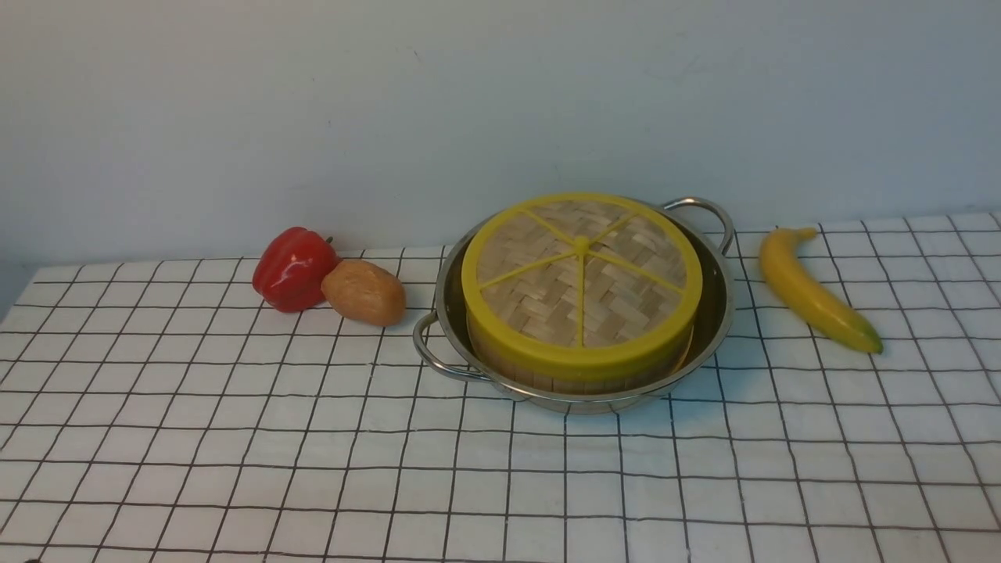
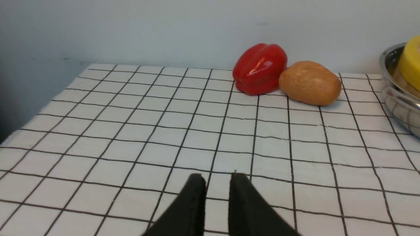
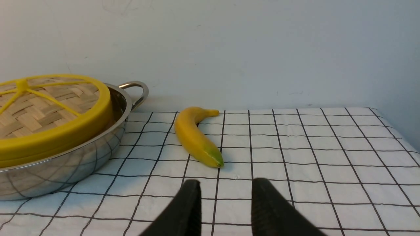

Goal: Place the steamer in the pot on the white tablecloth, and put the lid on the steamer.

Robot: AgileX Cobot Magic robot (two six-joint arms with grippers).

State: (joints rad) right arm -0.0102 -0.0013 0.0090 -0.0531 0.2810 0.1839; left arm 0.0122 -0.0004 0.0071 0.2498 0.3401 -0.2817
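Note:
The pot (image 1: 718, 309) stands on the white tablecloth (image 1: 235, 438) at the middle back. Inside it sits the steamer (image 1: 579, 381), of which only the bamboo side wall shows. The lid (image 1: 580, 274) lies flat on top and hides what is inside. Neither arm appears in the front view. In the left wrist view my left gripper (image 2: 217, 178) hovers over bare cloth, open by a narrow gap, with the pot (image 2: 397, 98) far off to one side. My right gripper (image 3: 226, 186) is open wider over the cloth, holding nothing, with the pot (image 3: 65, 167) and lid (image 3: 42, 108) beside it.
A red pepper (image 1: 293, 268) and a brown potato (image 1: 364, 292) lie touching each other left of the pot. A banana (image 1: 813, 291) lies to the pot's right. A pale wall runs close behind. The cloth's left edge (image 2: 19, 131) and right edge (image 3: 403, 141) drop away.

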